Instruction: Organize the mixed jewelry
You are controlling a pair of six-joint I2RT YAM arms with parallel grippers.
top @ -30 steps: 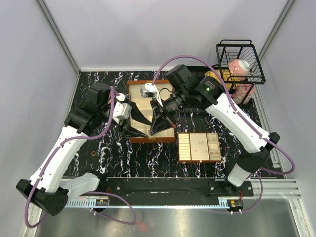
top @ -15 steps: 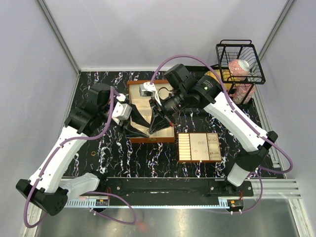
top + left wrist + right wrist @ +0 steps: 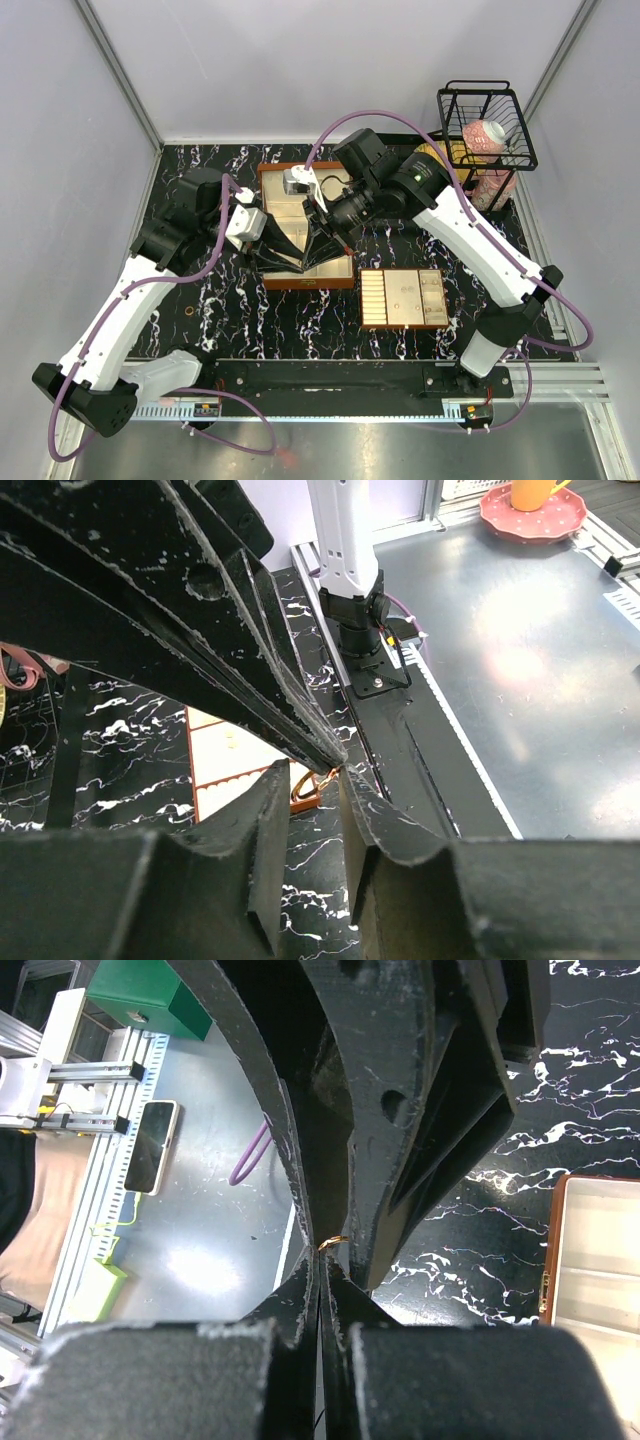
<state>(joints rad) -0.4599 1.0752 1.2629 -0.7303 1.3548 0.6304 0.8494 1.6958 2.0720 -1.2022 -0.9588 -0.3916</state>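
My right gripper [image 3: 306, 262] is shut on a tiny coppery ring [image 3: 333, 1241], pinched at its very tips [image 3: 322, 1252]. It hangs over the front of the brown wooden cream-lined box [image 3: 310, 284]. My left gripper [image 3: 298, 266] meets it tip to tip. In the left wrist view its jaws [image 3: 313, 775] stand a little apart, one on each side of the right gripper's tip and the ring [image 3: 306, 788]. I cannot tell whether they touch the ring. The silvery hoop and other bits are hidden under the arms.
The flat cream compartment tray [image 3: 432, 290] lies right of the box, near the front. A black wire basket [image 3: 487, 125] holding a can stands at the back right, with a pink object [image 3: 490, 188] beneath it. The arm bases line the near edge.
My left gripper has narrowed its jaws around the right gripper's tip. The right gripper has shifted slightly left, still pinching the ring.
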